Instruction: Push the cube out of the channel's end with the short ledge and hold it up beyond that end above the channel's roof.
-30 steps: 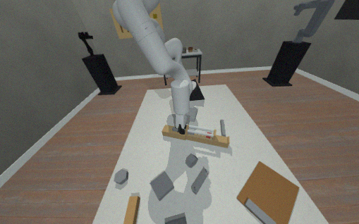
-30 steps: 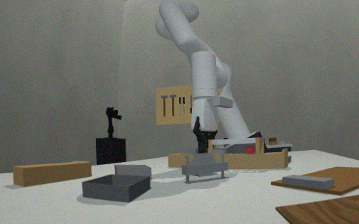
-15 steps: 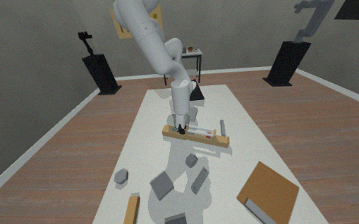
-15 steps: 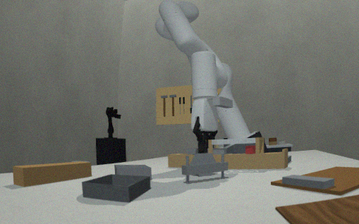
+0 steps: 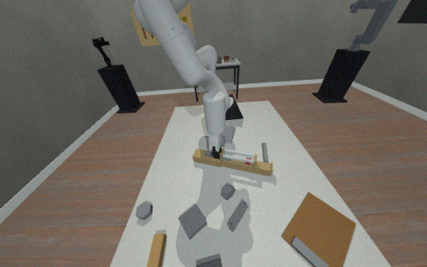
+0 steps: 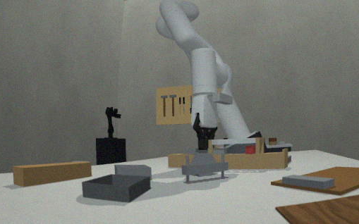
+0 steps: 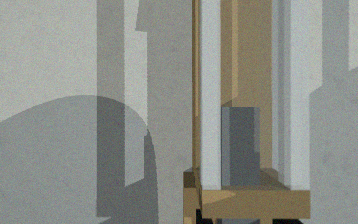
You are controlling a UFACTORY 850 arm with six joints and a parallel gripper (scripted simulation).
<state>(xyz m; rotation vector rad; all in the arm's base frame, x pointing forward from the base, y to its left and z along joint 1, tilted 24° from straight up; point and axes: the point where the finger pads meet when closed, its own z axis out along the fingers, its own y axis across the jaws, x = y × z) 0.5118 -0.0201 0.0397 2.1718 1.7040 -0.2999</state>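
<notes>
The red cube (image 5: 248, 160) (image 6: 250, 149) sits inside the wooden channel (image 5: 245, 168) (image 6: 262, 161) (image 7: 256, 205), under the pale roof rails (image 6: 232, 141) (image 7: 301, 125), near the end with the short ledge and raised lip (image 5: 271, 167) (image 6: 285, 155). The cube is out of the wrist view. A grey bar (image 7: 243, 145) lies lengthwise in the channel, entering from the opposite end; its tip is under the rails. My gripper (image 5: 216, 155) (image 6: 202, 148) (image 7: 245, 221) is open, pointing down just outside that opposite end, its fingers on either side of the bar without gripping it.
A grey strip (image 5: 264, 152) lies behind the channel. In front are a grey stand (image 6: 204, 168), a dark open tray (image 6: 116, 190), a grey hexagonal block (image 5: 144, 210), a wooden beam (image 5: 157, 250) (image 6: 52, 173) and an orange-brown board (image 5: 325, 227) carrying a grey bar.
</notes>
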